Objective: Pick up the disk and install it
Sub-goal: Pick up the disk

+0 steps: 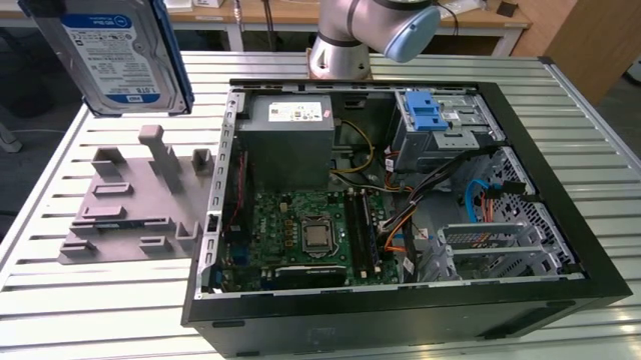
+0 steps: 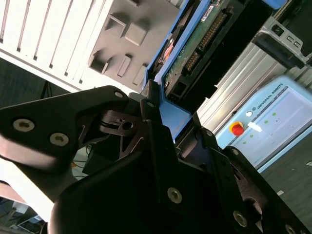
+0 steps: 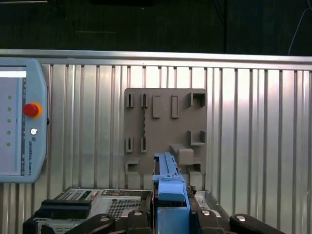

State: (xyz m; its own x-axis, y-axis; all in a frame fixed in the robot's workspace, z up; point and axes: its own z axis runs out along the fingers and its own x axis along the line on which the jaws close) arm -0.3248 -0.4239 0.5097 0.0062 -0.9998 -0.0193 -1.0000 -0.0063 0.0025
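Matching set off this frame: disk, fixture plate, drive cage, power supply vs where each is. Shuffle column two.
1 disk
2 fixture plate
3 drive cage
4 power supply

A in the case, blue latch on it
B flat on the table, outside the case
C raised off the table
D in the case, white sticker on it

Pairs: 1-C, 2-B, 3-A, 4-D

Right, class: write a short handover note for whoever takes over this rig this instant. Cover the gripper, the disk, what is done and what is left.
Hold: the gripper is shut on the blue side rail of the disk, as both wrist views show.
Where: the disk hangs in the air at the exterior view's left, over the slatted table, touching neither it nor the grey holder plate.
Done: pick-up.
Left: install. The disk is not yet in the open computer case or at its drive cage.
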